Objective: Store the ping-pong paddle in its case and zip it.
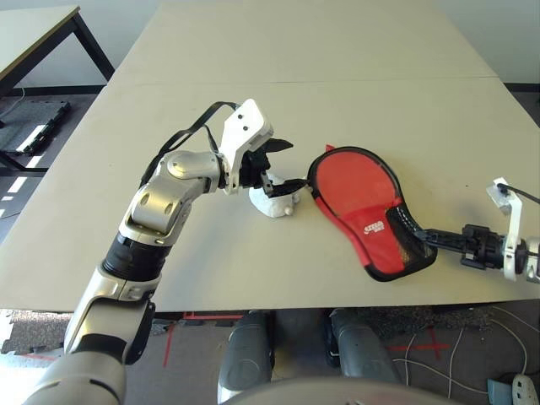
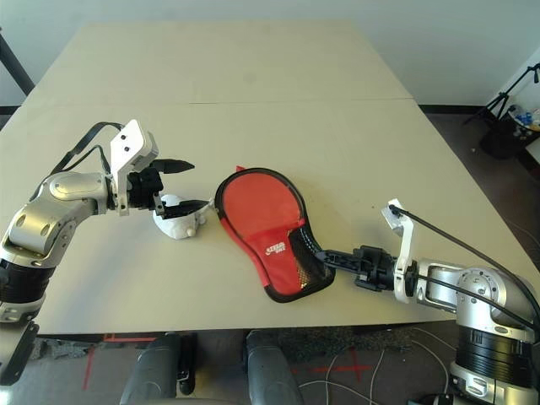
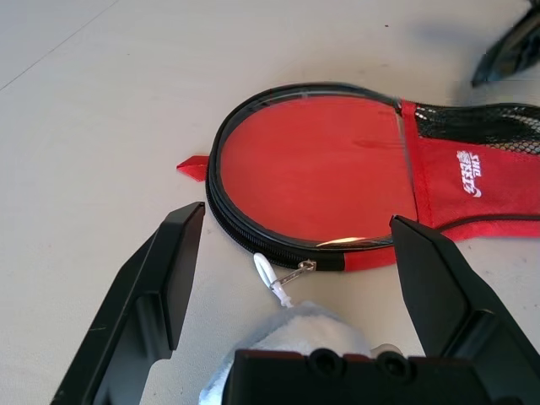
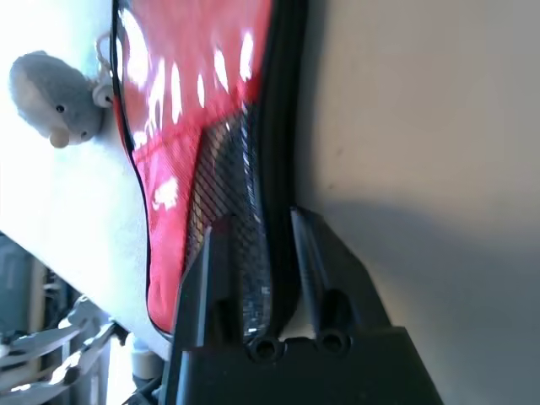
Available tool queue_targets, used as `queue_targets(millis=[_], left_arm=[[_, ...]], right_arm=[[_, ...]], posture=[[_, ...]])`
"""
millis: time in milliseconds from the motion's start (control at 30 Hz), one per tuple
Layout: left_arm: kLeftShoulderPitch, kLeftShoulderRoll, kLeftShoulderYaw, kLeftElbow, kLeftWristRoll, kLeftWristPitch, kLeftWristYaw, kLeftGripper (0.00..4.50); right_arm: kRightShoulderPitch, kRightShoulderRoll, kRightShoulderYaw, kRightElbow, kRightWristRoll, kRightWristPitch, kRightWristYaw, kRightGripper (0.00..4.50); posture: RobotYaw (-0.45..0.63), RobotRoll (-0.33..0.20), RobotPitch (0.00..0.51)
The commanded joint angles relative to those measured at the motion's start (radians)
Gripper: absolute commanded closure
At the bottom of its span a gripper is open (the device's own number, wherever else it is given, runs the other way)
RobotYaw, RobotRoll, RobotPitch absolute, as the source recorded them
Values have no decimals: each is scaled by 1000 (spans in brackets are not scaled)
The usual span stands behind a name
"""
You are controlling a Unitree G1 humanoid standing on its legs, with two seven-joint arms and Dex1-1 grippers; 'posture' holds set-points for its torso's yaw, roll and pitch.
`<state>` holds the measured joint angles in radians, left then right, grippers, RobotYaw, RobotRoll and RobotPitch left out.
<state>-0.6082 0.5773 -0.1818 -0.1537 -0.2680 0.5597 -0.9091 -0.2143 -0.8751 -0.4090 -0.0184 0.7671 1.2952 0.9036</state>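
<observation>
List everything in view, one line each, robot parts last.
case: one, red with black trim and mesh pocket, lying flat on the table, zipper closed around its round end.
zipper pull: one, white tab on a small metal ring, at the case's edge nearest the left gripper.
white-grey plush animal: one, on the table just left of the case.
table: one, beige, under everything.
left gripper: one, black fingers, open, above the plush animal.
right gripper: one, black fingers, shut on the case's mesh end.
</observation>
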Motion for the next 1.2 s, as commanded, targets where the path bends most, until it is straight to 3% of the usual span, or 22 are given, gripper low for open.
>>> queue_targets(millis=[33, 133, 233, 467, 667, 1000, 1200], left_arm=[[10, 15, -8, -7, 7, 5, -9, 0], [12, 23, -4, -11, 6, 9, -10, 0], [13, 32, 0, -14, 3, 12, -9, 0], [24, 61, 13, -32, -1, 31, -9, 0], [49, 85, 26, -59, -8, 51, -3, 0], [71, 106, 37, -89, -15, 82, -3, 0], [79, 126, 32, -73, -17, 93, -20, 0]], right_arm=[[-41, -90, 48, 54, -21, -91, 100, 1756], [-102, -171, 133, 145, -104, -289, 224, 906], [-187, -150, 230, 244, -211, -526, 304, 18], [-444, 10, 420, 509, -420, -922, 394, 18], [-582, 132, 496, 717, -532, -1125, 441, 18], [-625, 263, 572, 953, -685, -1350, 452, 18], [-621, 296, 581, 1038, -751, -1443, 420, 18]], posture=[[-10, 0, 154], [-6, 0, 152], [-4, 0, 149], [28, 0, 153], [55, 0, 159], [66, 0, 160], [70, 0, 162]])
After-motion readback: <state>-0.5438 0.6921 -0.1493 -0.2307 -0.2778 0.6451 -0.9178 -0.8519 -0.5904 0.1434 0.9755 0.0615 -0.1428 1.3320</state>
